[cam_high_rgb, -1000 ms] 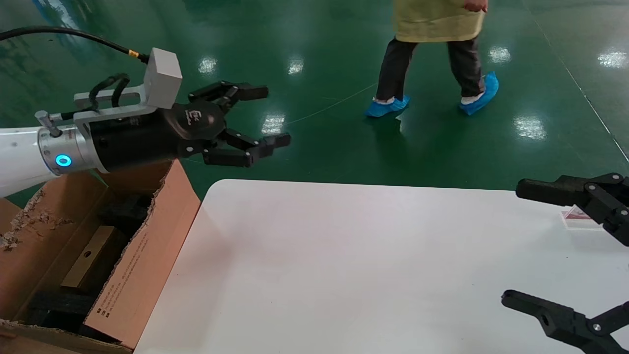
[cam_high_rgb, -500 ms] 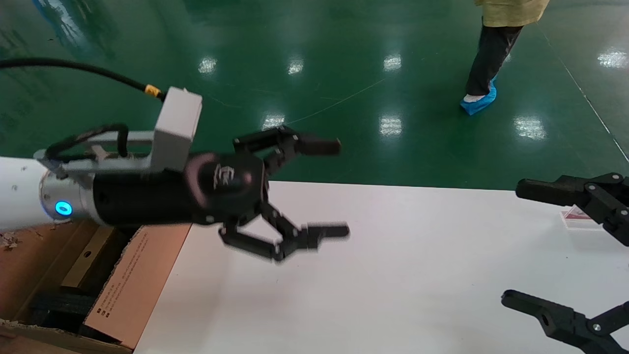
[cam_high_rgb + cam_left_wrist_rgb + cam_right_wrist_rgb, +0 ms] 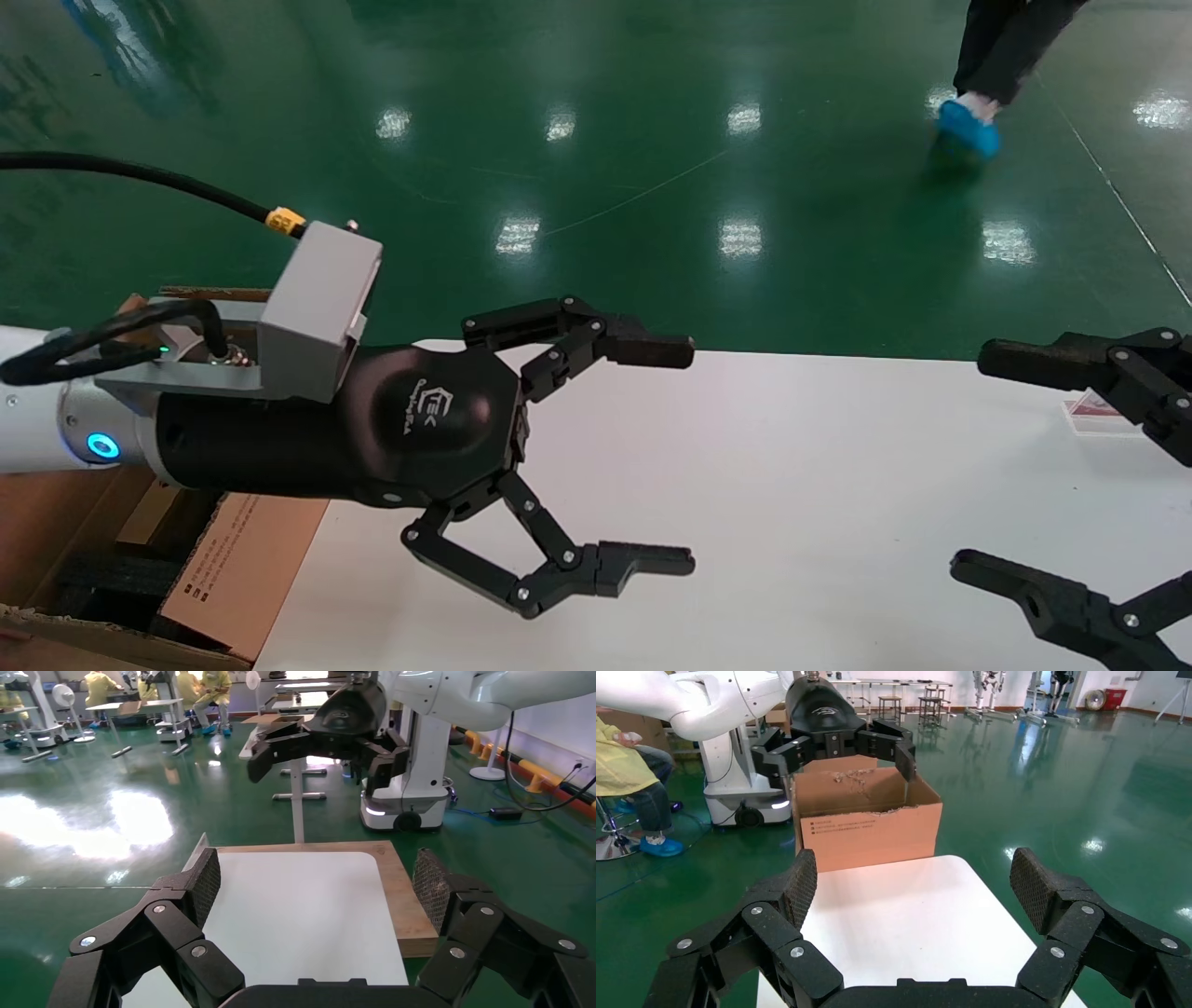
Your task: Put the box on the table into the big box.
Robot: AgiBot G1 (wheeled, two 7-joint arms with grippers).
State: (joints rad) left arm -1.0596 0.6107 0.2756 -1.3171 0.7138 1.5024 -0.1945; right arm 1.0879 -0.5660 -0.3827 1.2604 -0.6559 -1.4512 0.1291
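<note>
While spread wide and empty, left gripper [image 3: 666, 457] hovered over desk's [image 3: 792, 503] left end. Right gripper [image 3: 987, 461] likewise agape at right edge. Box [image 3: 149, 514] lay inside big box [image 3: 237, 559], far left.

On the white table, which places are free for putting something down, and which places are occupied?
The table is bare in its middle, between the open left gripper and the open right gripper. Its right edge holds a small clear item under the right jaws. The big box borders the left edge.
</note>
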